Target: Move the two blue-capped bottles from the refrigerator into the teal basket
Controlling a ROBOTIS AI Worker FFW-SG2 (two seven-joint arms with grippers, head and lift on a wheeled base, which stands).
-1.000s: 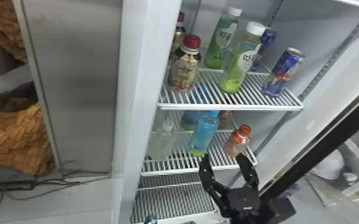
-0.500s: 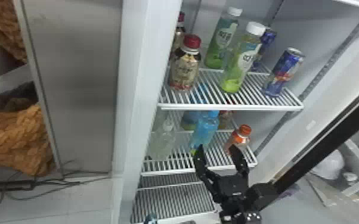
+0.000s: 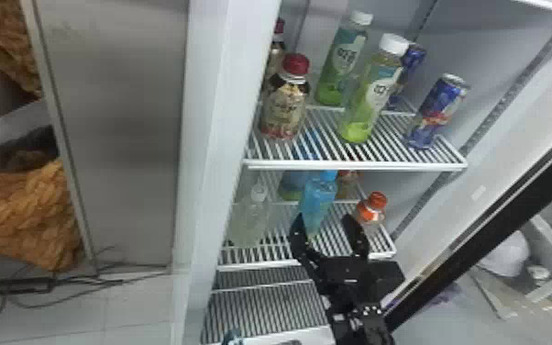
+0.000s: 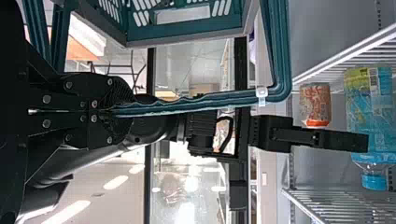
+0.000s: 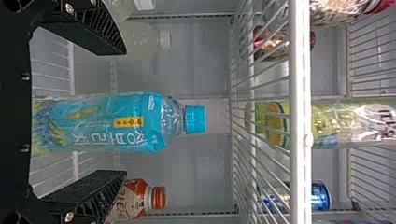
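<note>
While the right hand [image 3: 324, 216] gapes, its fingers [image 5: 88, 28] flank a blue-capped bottle [image 5: 116, 123].

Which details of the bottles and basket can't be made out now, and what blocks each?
- Head view: the rear blue bottle's full outline, hidden by the upper shelf and front blue-capped bottle.
- Left wrist view: the rest of the teal basket, cut off by the top edge.
- Right wrist view: the front bottle's base, hidden by the right gripper.
- Right wrist view: the orange-capped bottle's lower part, hidden by a finger.
</note>
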